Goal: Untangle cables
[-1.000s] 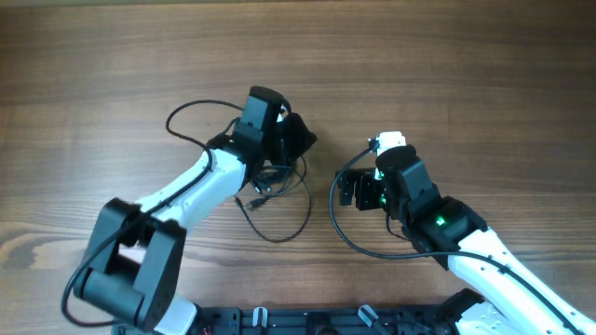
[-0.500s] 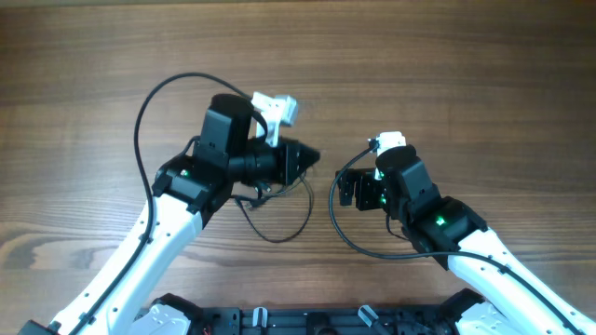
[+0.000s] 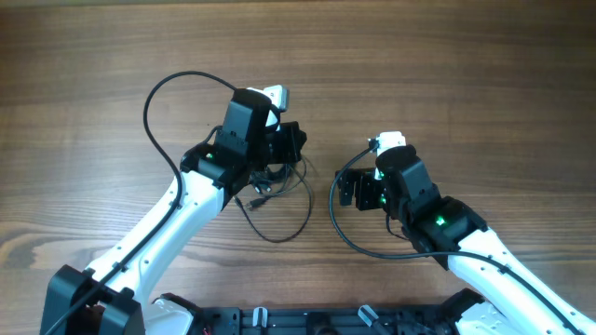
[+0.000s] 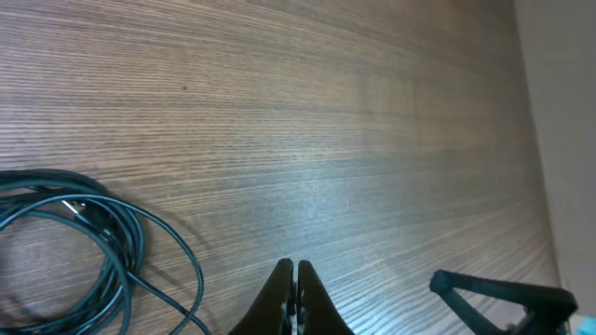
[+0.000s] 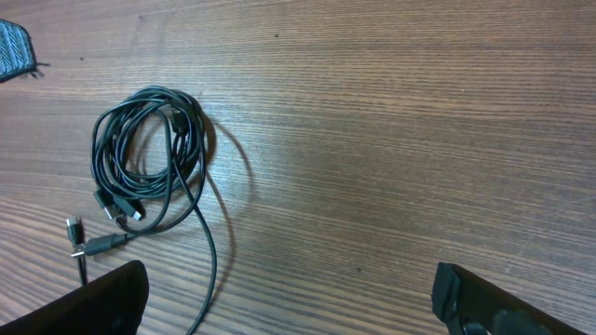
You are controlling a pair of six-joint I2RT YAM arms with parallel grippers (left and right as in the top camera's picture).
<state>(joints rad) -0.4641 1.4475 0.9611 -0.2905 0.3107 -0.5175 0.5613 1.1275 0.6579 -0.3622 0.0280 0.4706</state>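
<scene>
The cables (image 3: 264,183) are thin black cords coiled in one small clump with a long loop trailing toward the table's front. My left gripper (image 3: 296,149) hovers just right of the clump, shut and empty. In the left wrist view its fingers (image 4: 294,272) are pressed together above bare wood, with the coil (image 4: 65,237) to their left. My right gripper (image 3: 358,191) sits apart to the right, open wide and empty. The right wrist view shows its jaws (image 5: 298,307) spread, with the coil (image 5: 149,154) and small silvery plugs (image 5: 93,244) at the upper left.
The wooden table (image 3: 447,74) fills all views. Thicker black arm wires (image 3: 337,219) arc beside the left arm (image 3: 154,130) and the right arm. A blue patterned scrap (image 5: 14,46) shows at the right wrist view's top left edge.
My left arm has swung and its wrist has turned; the gripper has risen a little and still points right, beside the clump. The right arm and the cables have not moved.
</scene>
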